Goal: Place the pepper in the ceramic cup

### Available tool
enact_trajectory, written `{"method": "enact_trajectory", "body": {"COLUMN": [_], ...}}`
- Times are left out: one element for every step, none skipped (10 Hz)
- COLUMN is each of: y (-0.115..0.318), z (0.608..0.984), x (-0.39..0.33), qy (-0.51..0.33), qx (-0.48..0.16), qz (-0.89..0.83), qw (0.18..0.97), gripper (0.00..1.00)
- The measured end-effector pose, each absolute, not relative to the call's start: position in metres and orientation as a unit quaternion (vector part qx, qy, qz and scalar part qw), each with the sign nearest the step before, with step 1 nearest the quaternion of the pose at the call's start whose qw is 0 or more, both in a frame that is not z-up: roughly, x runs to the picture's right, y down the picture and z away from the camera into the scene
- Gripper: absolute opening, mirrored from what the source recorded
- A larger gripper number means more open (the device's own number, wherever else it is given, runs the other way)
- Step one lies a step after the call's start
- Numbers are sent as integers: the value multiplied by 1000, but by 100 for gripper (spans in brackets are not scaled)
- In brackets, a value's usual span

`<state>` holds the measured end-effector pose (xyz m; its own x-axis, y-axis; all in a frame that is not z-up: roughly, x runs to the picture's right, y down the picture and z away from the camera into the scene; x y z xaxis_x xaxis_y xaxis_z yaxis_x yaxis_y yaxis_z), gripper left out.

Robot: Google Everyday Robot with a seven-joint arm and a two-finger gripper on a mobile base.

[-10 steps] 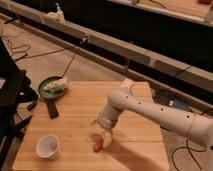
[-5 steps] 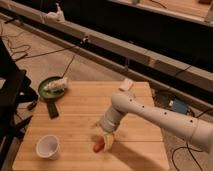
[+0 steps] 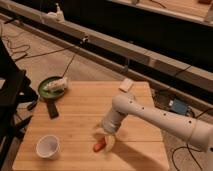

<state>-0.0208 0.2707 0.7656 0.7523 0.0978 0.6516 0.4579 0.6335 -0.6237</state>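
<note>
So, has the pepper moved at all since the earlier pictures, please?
No: the pepper still lies equally far right of the cup, with the open gripper directly over it.

A single camera looks down at a slant on the wooden table (image 3: 80,115) from above its near edge, close enough that the tabletop fills the lower half of the view. The floor (image 3: 45,55) and a long rail (image 3: 150,59) lie beyond the table's far edge. The gripper (image 3: 106,142) hangs low over the table's near half, jaws apart.
</note>
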Motion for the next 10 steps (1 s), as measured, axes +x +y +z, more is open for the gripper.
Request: {"method": "enact_trajectory", "body": {"y": [274, 277, 281, 284, 287, 289, 291, 292, 292, 293], "z": [768, 769, 770, 770, 771, 771, 772, 773, 773, 773], "x": [-22, -23, -25, -26, -26, -26, -25, -24, -22, -19], "qy": [-338, -341, -353, -364, -376, -383, -390, -393, -394, -395], "qx": [-417, -419, -417, -414, -411, -410, -409, -407, -407, -407], "qz": [-104, -101, -97, -95, -91, -89, -87, -87, -87, -87], "qw": [837, 836, 832, 829, 825, 823, 821, 820, 819, 819], "gripper": [80, 78, 68, 58, 48, 40, 28, 18, 10, 2]}}
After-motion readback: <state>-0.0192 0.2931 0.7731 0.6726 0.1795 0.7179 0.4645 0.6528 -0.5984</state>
